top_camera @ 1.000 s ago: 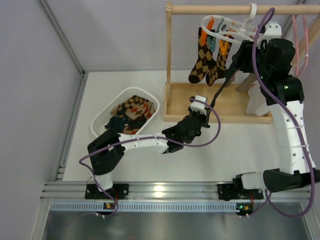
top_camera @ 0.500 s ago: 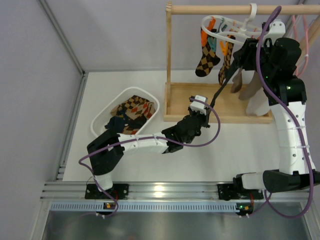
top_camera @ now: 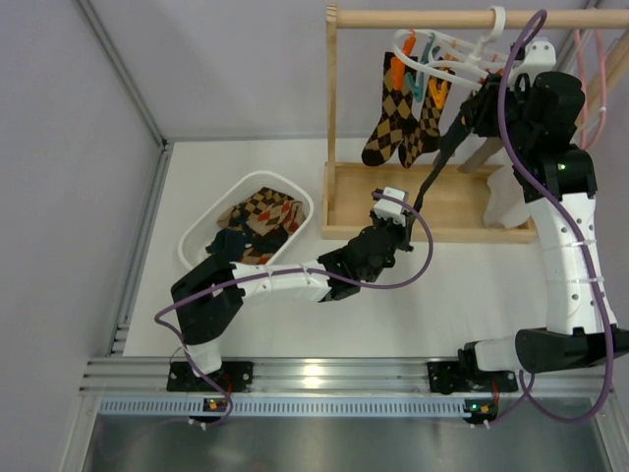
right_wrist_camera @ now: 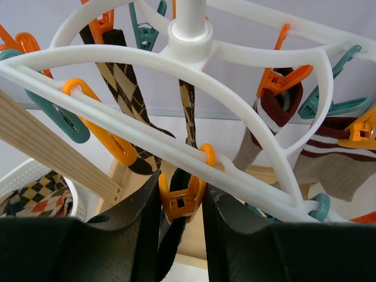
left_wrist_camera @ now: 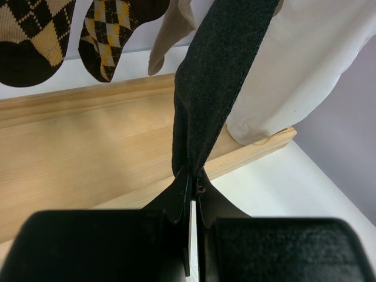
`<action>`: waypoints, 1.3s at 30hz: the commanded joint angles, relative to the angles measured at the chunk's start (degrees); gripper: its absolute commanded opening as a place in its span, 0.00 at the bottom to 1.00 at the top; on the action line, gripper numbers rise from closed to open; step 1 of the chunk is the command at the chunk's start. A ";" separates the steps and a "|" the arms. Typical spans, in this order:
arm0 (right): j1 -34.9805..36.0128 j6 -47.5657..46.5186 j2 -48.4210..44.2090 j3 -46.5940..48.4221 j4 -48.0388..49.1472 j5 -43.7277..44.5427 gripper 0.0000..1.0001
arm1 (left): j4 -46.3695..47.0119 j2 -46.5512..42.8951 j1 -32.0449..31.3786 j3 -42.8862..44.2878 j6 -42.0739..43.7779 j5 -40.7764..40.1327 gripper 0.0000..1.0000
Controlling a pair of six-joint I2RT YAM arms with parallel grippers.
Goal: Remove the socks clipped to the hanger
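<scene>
The dark sock (left_wrist_camera: 220,82) runs taut on a slant from the hanger (right_wrist_camera: 191,32) down to the left claw (left_wrist_camera: 191,191), which is pressed together on the sock's lower end, the cloth nipped between the two fingertips. That claw sits well above the table (top_camera: 442,285), just in front of the wooden base (left_wrist_camera: 88,141) of the rack. Behind the sock in the left wrist view hangs a white cloth (left_wrist_camera: 305,70), its bottom edge resting on the base corner.

The sock's top end is held by an orange clip (right_wrist_camera: 181,202) dangling from the hanger's ring. The right claw (right_wrist_camera: 182,188) is up at the hanger with this clip between its fingers, both fingers (right_wrist_camera: 132,226) pressed to the clip's sides, and the dark cloth shows just below the clip in the gap.

The hanger hooks over the rail (top_camera: 432,18). Two argyle socks (top_camera: 398,123) hang from clips on its far left side, well apart from both claws. A striped sock (right_wrist_camera: 329,155) is clipped to the right of the right claw. More socks lie in the white basket (top_camera: 257,179) on the table, left of the rack
</scene>
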 commanded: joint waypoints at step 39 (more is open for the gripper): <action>0.13 8.94 -0.48 2.10 3.74 5.70 0.00 | 3.02 -9.63 -0.21 -13.17 -4.98 -3.87 0.00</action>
